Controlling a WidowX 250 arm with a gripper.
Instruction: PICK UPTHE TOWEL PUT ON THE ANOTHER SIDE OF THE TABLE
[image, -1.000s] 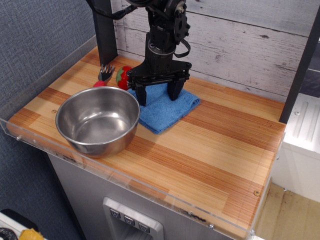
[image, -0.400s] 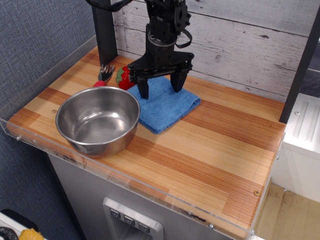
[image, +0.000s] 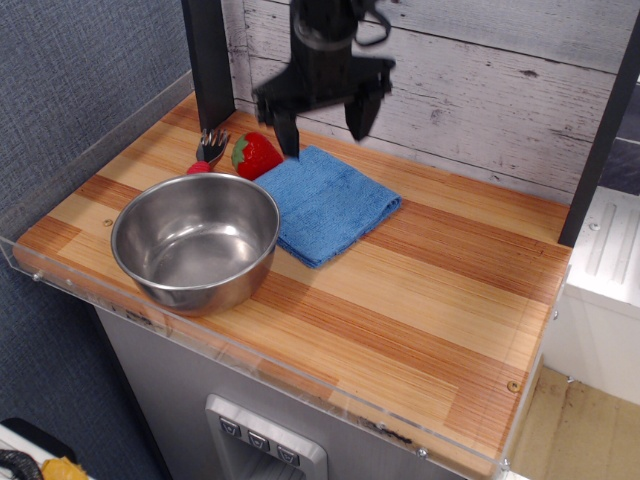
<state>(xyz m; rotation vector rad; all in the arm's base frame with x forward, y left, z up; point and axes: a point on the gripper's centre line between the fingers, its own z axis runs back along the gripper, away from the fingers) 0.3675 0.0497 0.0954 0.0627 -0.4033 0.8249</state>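
observation.image shows my hand (image: 322, 118) up in the air now. a second ago it was low, with its two fingers down on the towel (image: 326, 203). now it has gone up and back toward the wall, and the towel did not come with it. my fingers are spread wide apart and there is nothing between them.

the towel lies flat on the counter (image: 440, 300), just below my hand and a bit toward the front. it looks the same as before, folded and in the same spot. so i think my grab did not work, or i let go too soon. my open hand is leaving the towel.

the steel bowl (image: 195, 242) sits in front of my hand and to its left as the camera sees it, touching the towel's edge. a red strawberry (image: 257, 155) and a fork (image: 209, 148) lie just below my hand on that same side, next to the towel's back corner.

the far side of the counter is bare wood. i think i must go on up and away, and leave the towel where it lies.
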